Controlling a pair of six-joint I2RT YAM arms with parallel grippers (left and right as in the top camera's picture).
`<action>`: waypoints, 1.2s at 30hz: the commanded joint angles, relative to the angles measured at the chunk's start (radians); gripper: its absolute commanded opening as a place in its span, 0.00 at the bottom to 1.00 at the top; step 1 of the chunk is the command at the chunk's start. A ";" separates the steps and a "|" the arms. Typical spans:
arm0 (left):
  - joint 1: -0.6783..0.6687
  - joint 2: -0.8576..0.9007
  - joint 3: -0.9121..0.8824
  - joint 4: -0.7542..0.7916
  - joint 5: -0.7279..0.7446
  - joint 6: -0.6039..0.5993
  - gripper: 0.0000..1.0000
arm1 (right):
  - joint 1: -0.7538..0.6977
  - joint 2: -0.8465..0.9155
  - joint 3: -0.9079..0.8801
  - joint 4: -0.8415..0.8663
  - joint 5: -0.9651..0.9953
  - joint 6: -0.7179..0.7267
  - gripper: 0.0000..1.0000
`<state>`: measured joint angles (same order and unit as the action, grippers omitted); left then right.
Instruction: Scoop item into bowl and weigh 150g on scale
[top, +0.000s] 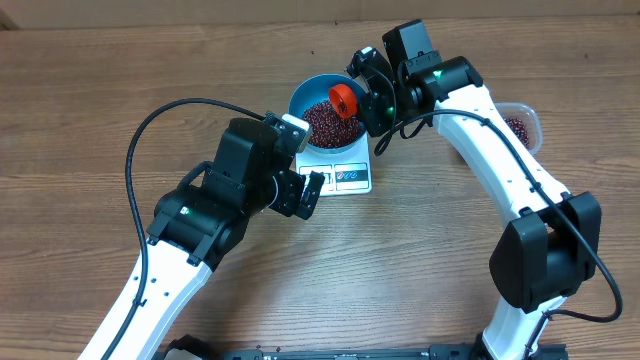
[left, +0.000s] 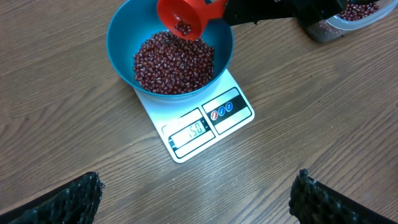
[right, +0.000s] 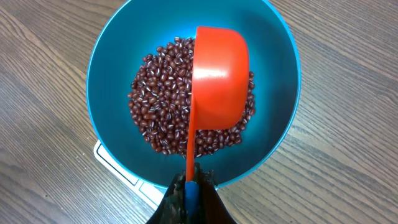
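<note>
Starting nearest the base, the left end effector (top: 303, 192) is held released, jaws spread wide with nothing between them. It is parked above the tabletop (top: 90, 110) just in front of the scale (left: 205, 127), probably so that its wrist camera is kept on the display (left: 188, 131). The digits there appear to read 158, though they are small.

Behind it, the blue bowl (right: 99, 81) is seated on the scale's platform, so that whatever is tipped in gets weighed directly. The beans (left: 174, 62) are heaped in the bottom of the bowl.

Over the bowl, a red scoop (right: 221, 81) is held tilted with its mouth turned downward, and a few beans are seen inside it from the left wrist view. The right end effector (right: 189, 186) is clenched on the scoop's thin handle, which keeps the cup well out over the bowl's middle. Pouring is judged to be the step in hand.

Farthest off, a clear tub (top: 527, 125) with more beans is set beside the right arm, within easy reach for refilling.

Counted: two arms, two end effectors, one scale, one bowl, one scoop, one tub; the beans are too many to count.
</note>
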<state>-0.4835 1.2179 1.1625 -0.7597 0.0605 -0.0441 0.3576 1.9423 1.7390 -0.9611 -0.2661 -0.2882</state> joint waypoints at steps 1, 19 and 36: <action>0.005 0.005 -0.010 0.001 0.008 0.022 1.00 | -0.006 -0.025 0.029 0.005 -0.031 0.014 0.03; 0.005 0.005 -0.010 0.001 0.008 0.022 1.00 | -0.062 -0.025 0.030 -0.056 -0.231 0.124 0.03; 0.005 0.005 -0.010 0.001 0.008 0.022 1.00 | -0.257 -0.119 0.030 -0.130 -0.315 0.135 0.03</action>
<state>-0.4835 1.2179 1.1625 -0.7597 0.0605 -0.0441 0.1368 1.8931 1.7390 -1.0893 -0.5793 -0.1570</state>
